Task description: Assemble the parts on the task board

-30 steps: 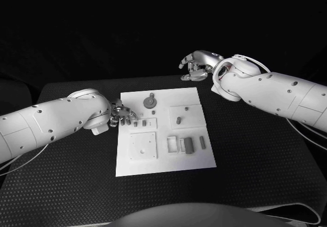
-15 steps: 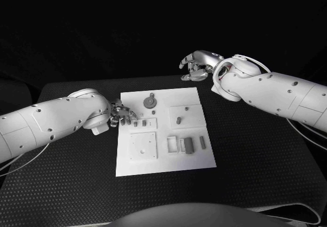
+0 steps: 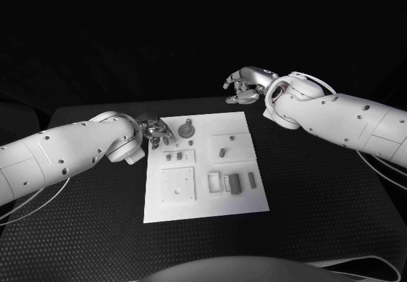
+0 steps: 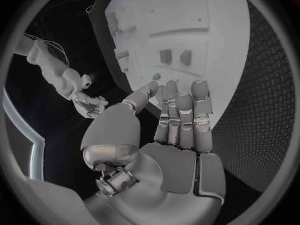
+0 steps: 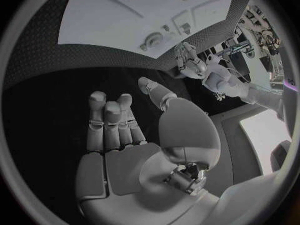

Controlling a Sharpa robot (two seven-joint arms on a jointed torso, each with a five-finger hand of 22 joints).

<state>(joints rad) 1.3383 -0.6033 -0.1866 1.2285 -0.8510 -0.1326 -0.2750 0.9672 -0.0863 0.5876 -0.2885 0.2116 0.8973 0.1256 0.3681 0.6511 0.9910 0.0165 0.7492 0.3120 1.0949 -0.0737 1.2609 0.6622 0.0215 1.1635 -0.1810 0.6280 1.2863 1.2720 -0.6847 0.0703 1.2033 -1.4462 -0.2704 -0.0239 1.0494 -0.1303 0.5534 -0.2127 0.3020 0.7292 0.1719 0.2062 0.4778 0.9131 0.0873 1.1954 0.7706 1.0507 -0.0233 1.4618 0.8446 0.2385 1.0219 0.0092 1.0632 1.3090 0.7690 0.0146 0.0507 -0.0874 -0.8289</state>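
Most parts (image 3: pixel 235 183) lie loose on the task board (image 3: pixel 246 200), so assembly looks barely begun. The left hand (image 3: pixel 157 130) hovers at the board's ten o'clock edge, fingers apart, holding nothing. The right hand (image 3: pixel 244 86) hangs past twelve o'clock, curled loosely and empty.

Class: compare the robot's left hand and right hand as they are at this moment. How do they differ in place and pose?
The left hand is over the task board's far left edge; the right hand is beyond its far edge, off the board. The left fingers lie together pointing boardward; the right fingers curl. Both hold nothing.
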